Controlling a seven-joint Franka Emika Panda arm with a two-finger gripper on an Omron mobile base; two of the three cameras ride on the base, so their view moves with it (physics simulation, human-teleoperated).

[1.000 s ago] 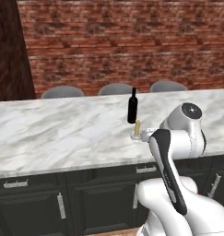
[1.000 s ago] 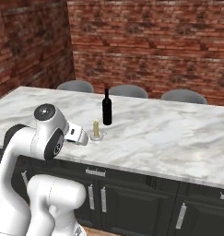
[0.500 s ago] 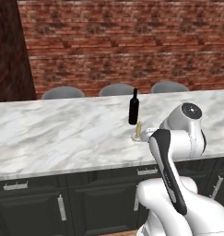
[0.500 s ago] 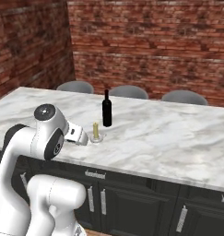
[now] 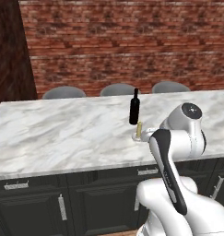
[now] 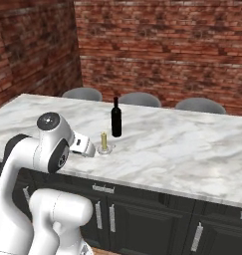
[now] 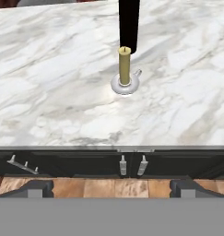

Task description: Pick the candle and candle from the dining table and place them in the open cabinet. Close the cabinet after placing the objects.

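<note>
Hand view: gripper (image 7: 111,186) spread wide, holding nothing, fingertips (image 7: 37,188) at 7 and 5 o'clock. Candle (image 7: 125,66) upright on table (image 7: 49,92) at 12 o'clock, bottle (image 7: 129,20) just behind it.

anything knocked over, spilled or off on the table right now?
Nothing stands out. The candle stands upright on its round silvery base on the dining table, with the black bottle upright just behind it. The marble top shows no spill or damage. The gripper is open, back from the table edge, facing the candle.
</note>
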